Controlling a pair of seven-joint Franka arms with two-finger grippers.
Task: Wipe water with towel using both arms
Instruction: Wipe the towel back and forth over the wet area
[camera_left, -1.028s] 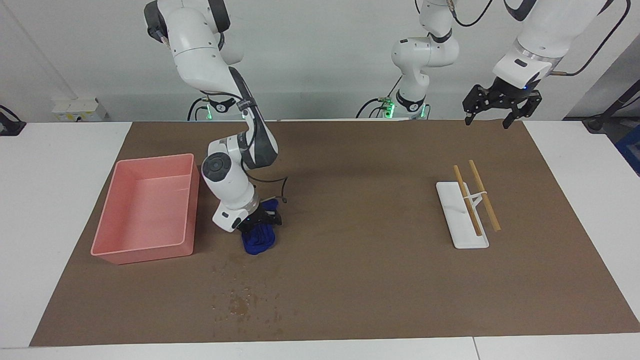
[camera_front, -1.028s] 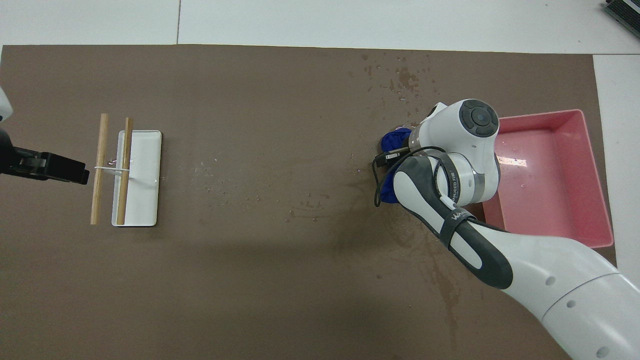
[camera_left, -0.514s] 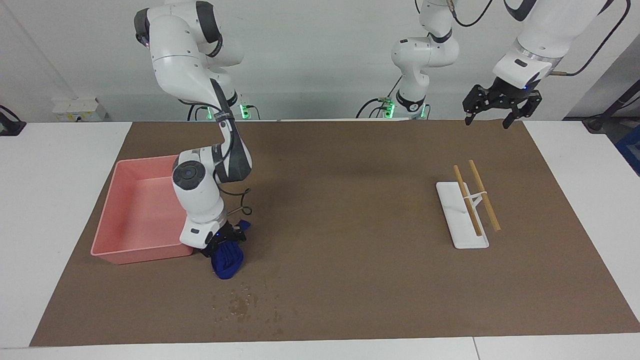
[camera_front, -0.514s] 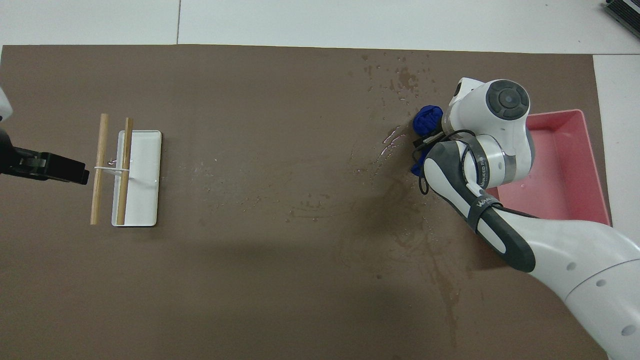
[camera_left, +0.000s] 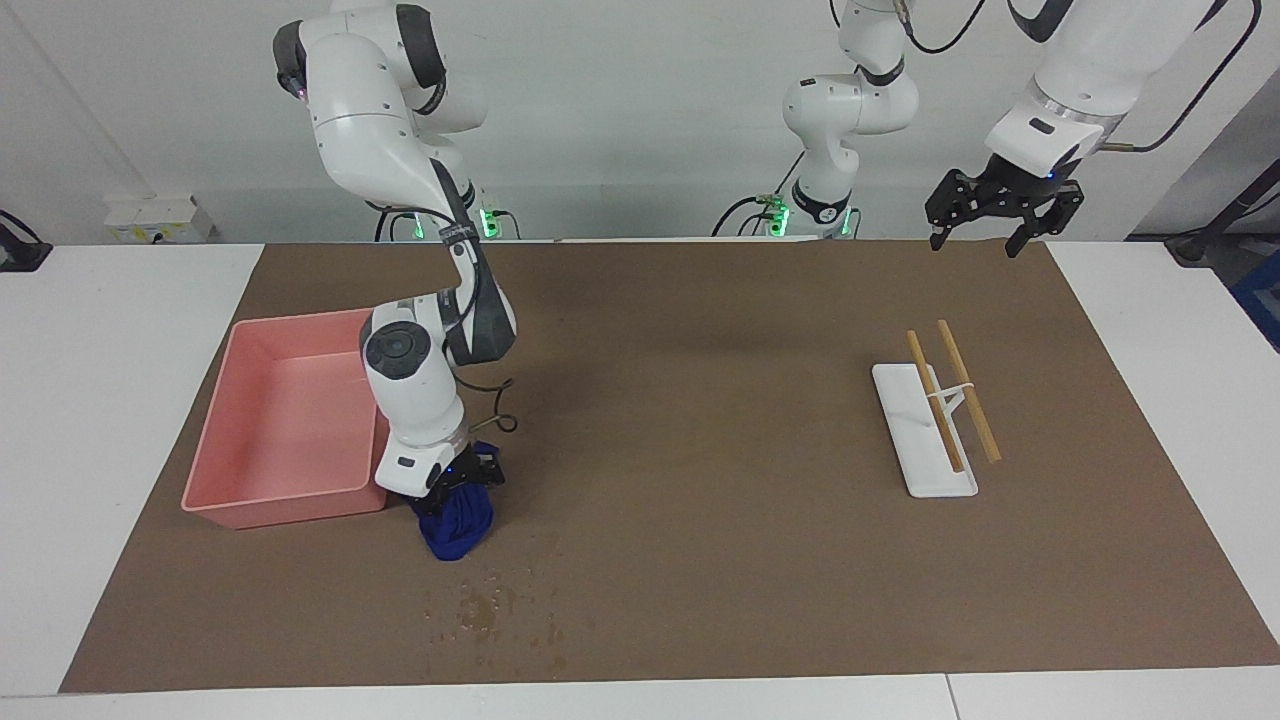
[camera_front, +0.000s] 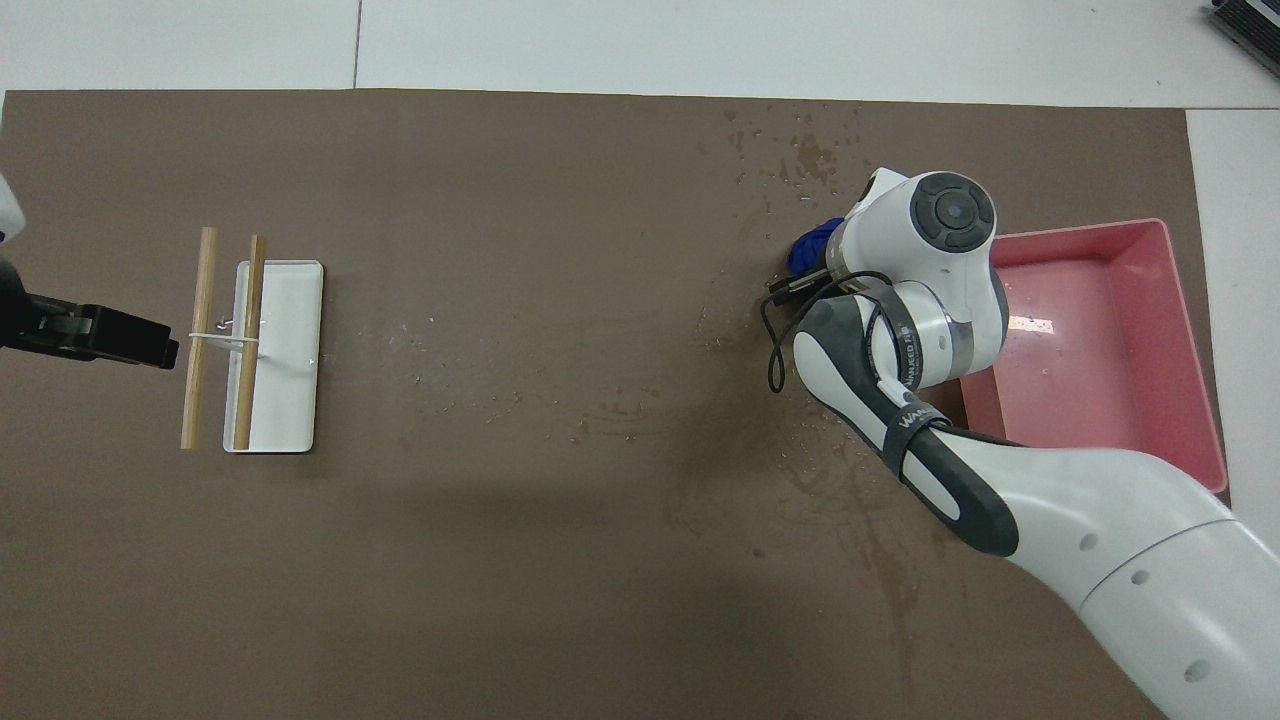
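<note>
I had the right gripper (camera_left: 450, 488) clamped on the towel (camera_left: 455, 528), pressed to the mat beside the pink tray (camera_left: 215, 500), mid-wipe. The water (camera_left: 480, 608) lay just farther from the robots; the next stroke needed to reach it. The left gripper (camera_left: 1002, 215) waited, fingers apart.

Two robot arms, each ending in one gripper: right gripper (camera_left: 455, 487) and left gripper (camera_left: 1001, 212). One navy towel (camera_left: 457, 524). One pink tray (camera_left: 288, 498). One white rack (camera_left: 915, 440), carrying two wooden sticks (camera_left: 968, 390). One brown mat (camera_left: 700, 330) on one white table (camera_left: 120, 300). One patch of spilled water (camera_left: 490, 605), made up of many small droplets and blotches, too many and too fine to count singly. One further smear of wet streaks (camera_front: 870, 530) on the mat in the overhead view.
</note>
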